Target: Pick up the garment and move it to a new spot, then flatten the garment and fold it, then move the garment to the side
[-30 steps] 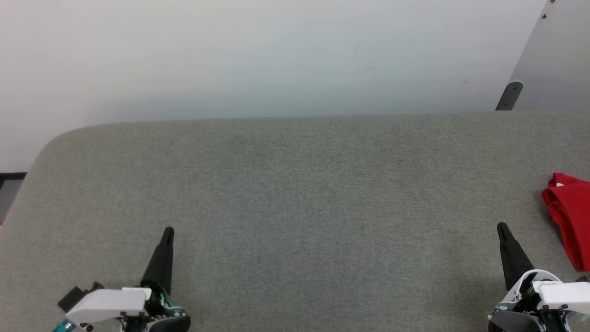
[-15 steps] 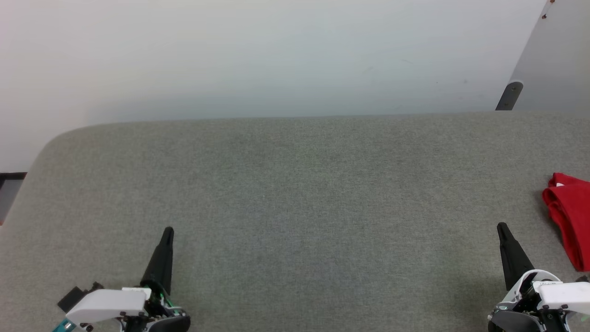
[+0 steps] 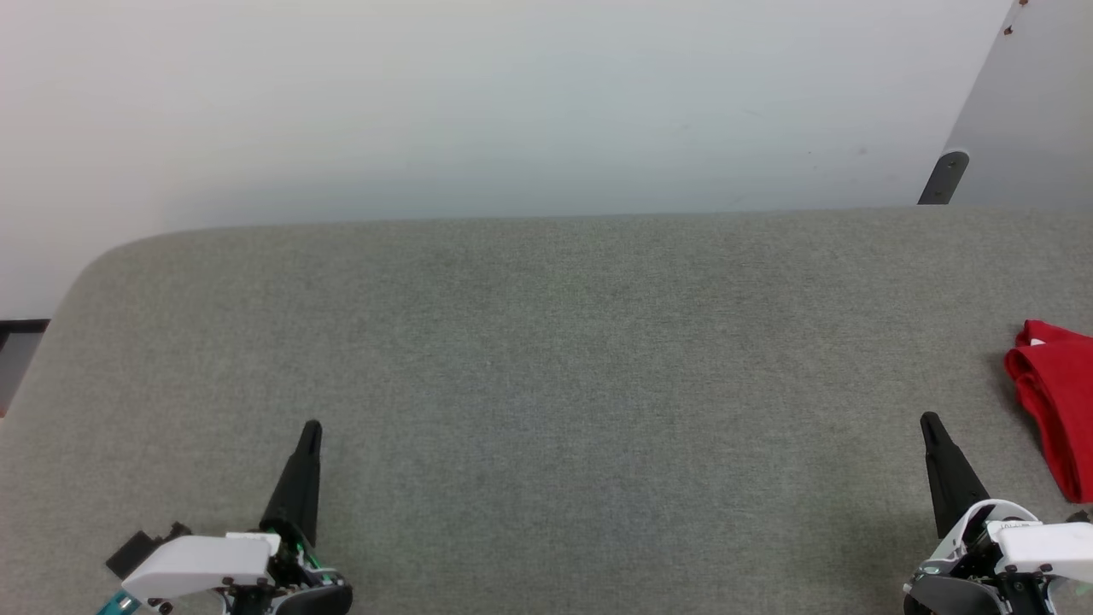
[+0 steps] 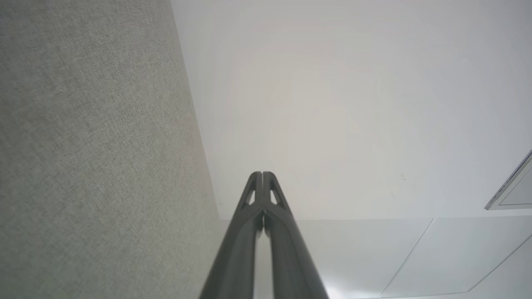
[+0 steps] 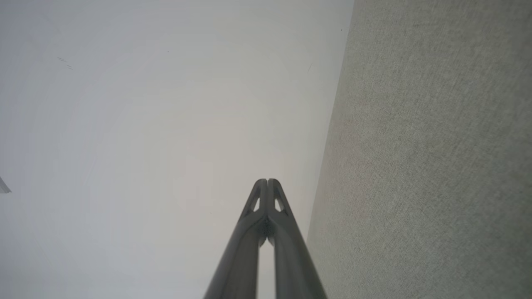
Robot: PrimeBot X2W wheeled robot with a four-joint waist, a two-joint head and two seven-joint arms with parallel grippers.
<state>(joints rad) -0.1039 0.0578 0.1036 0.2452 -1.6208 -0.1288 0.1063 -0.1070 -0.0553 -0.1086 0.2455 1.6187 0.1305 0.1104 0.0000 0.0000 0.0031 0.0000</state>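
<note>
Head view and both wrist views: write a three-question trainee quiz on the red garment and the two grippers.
1. True or false: the red garment lies folded at the right of the grey fabric surface, cut off by the head view's edge.
2. Choose one. The right gripper is: A) shut on the garment; B) shut, empty and apart from the garment; C) wide open above the garment.
3. Fill in: the left gripper has its two fingers pressed ____, with nothing between them.

Key: 1 true; 2 B; 3 together.
</note>
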